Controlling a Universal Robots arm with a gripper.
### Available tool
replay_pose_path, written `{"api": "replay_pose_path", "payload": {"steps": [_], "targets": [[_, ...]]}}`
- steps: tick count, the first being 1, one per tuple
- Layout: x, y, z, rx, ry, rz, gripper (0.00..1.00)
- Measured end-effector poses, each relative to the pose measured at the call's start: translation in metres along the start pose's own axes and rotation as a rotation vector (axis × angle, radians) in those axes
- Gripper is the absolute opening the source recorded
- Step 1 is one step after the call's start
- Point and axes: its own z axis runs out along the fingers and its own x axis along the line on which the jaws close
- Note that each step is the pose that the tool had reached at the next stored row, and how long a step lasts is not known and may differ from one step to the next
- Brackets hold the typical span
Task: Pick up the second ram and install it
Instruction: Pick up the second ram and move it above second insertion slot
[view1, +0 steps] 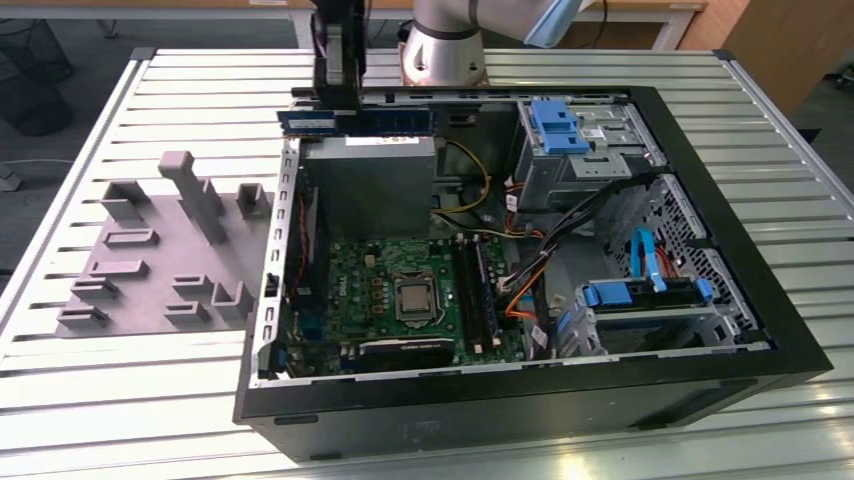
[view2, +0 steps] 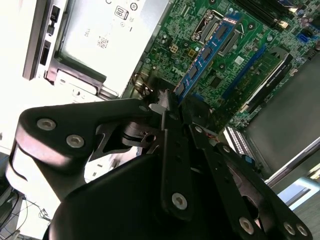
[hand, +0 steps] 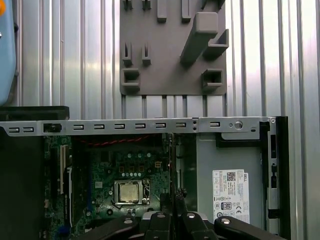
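Note:
My gripper (view1: 340, 106) is shut on the second ram (view1: 380, 120), a long dark-blue stick held level, with its blue sticker towards the exterior view's left. It hangs above the far rim of the open computer case, over the silver power supply (view1: 374, 185). The second wrist view has the ram (view2: 210, 50) running out from the gripper (view2: 167, 102) over the green motherboard (view2: 200, 20). In the first wrist view the ram (hand: 172, 165) is a thin edge rising from the gripper (hand: 173, 212). The long black slots (view1: 478, 290) lie on the motherboard (view1: 387, 290), nearer the camera than the ram.
A grey fixture plate (view1: 160, 250) with upright blocks lies on the slatted table at the exterior view's left. Blue-tabbed drive cages (view1: 561, 130) and orange and black cables (view1: 527, 280) fill the case's right side. The arm's base (view1: 447, 50) stands behind the case. The case's black walls (view1: 534, 400) ring the motherboard.

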Motion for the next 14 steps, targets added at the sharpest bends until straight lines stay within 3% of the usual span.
{"api": "replay_pose_path", "payload": {"steps": [14], "targets": [[-0.0002, -0.0058, 0.0, 0.0, 0.0, 0.0, 0.14]]}}
